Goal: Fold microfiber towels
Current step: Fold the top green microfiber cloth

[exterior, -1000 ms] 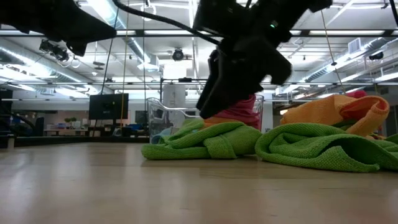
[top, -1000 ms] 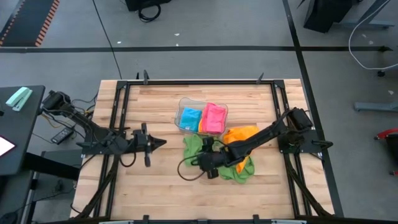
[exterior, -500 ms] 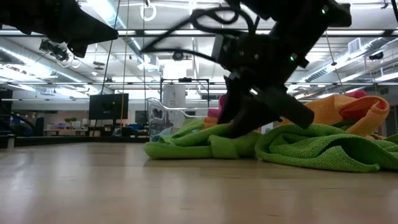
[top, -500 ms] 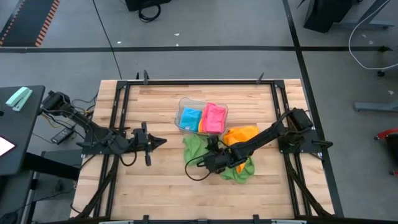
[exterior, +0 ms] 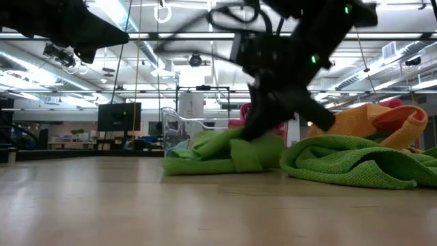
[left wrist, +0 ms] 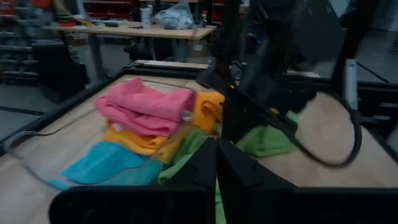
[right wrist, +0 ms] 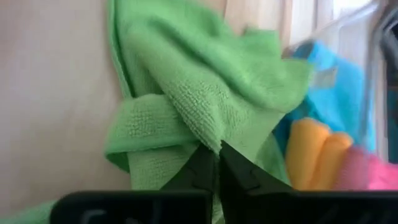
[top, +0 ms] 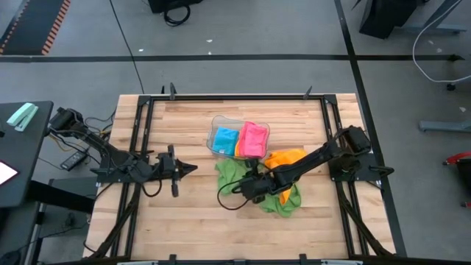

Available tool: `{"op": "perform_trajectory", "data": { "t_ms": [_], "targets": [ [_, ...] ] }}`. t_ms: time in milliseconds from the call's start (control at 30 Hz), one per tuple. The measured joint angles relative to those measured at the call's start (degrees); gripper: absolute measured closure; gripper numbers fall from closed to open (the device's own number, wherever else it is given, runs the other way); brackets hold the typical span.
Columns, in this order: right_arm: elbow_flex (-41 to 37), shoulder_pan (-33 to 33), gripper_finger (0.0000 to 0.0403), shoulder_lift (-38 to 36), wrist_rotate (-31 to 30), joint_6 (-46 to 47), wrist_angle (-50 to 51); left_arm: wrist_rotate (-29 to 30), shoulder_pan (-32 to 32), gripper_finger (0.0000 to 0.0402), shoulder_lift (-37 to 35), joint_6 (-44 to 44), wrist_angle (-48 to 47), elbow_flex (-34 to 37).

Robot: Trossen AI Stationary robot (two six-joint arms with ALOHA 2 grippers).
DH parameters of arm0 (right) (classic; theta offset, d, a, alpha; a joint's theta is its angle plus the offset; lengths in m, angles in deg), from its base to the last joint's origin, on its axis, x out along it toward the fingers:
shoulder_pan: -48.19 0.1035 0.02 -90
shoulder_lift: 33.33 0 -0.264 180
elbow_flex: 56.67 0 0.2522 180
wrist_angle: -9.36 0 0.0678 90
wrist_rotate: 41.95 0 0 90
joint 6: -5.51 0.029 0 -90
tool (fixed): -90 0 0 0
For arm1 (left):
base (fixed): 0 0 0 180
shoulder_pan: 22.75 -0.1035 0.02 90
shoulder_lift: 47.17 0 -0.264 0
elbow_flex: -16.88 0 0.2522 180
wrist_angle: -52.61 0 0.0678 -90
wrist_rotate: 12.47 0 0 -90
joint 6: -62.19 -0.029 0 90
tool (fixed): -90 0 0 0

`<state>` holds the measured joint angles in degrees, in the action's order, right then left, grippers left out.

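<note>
Folding is at an early stage: right gripper (right wrist: 217,151) jaws pinch the crumpled green towel (top: 229,174) on the tabletop (top: 191,217) (beside the tray (top: 216,126)); left gripper (top: 184,168) jaws clenched, empty.

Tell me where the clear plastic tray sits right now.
In the high view the clear plastic tray sits at the table's middle, toward the far edge, holding folded blue and pink towels. The green towel and orange towel lie just in front of it.
</note>
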<state>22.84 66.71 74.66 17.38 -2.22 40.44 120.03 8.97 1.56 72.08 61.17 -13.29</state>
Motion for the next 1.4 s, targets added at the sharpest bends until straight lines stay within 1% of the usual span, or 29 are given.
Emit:
{"op": "perform_trajectory", "data": {
  "t_ms": [100, 167, 333, 433, 700, 967, 1067, 1200, 1267, 1400],
  "targets": [
    [0.80, 0.00, 0.0394, -3.05, 2.75, 0.54, -0.61, -2.78, 0.05, 0.0386, 0.02, -0.04, -0.14, 0.00],
    [1.03, -0.02, 0.0394, -5.25, 5.59, 0.66, -1.51, -3.41, 0.03, 0.0381, 0.02, -0.04, -0.14, 0.00],
    [1.09, 0.04, 0.0394, -11.45, 13.27, 0.77, -5.28, -3.60, 0.03, 0.0369, 0.02, -0.06, -0.13, -0.02],
    [1.12, 0.02, 0.0394, -14.59, 16.91, 0.88, -6.69, -3.62, 0.03, 0.0366, 0.02, -0.09, 0.05, -0.02],
    [1.12, 0.02, 0.0394, -20.68, 29.98, 2.80, -13.68, -3.77, 0.00, 0.0373, 0.02, -0.02, 0.09, -0.04],
    [1.12, -0.02, 0.0394, -20.66, 32.21, 4.01, -18.20, -5.28, 0.03, 0.0362, 0.02, 0.14, 0.42, -0.04],
    [1.18, 0.00, 0.0394, -18.83, 33.86, 4.31, -20.86, -5.30, 0.03, 0.0361, 0.02, 0.26, 0.66, -0.04],
    [1.12, 0.00, 0.0394, -15.38, 34.33, 4.97, -23.95, -5.28, 0.00, 0.0360, 0.71, 0.27, 1.90, -0.07],
    [1.30, -0.01, 0.0394, -14.10, 34.59, 5.51, -25.82, -5.33, 0.00, 0.0353, 1.72, -0.29, 4.19, -0.05],
    [4.68, 0.39, 0.0394, -13.07, 35.96, 5.50, -26.32, -5.39, -0.41, 0.0329, 3.44, -0.55, 6.16, -0.07]
  ]
}}
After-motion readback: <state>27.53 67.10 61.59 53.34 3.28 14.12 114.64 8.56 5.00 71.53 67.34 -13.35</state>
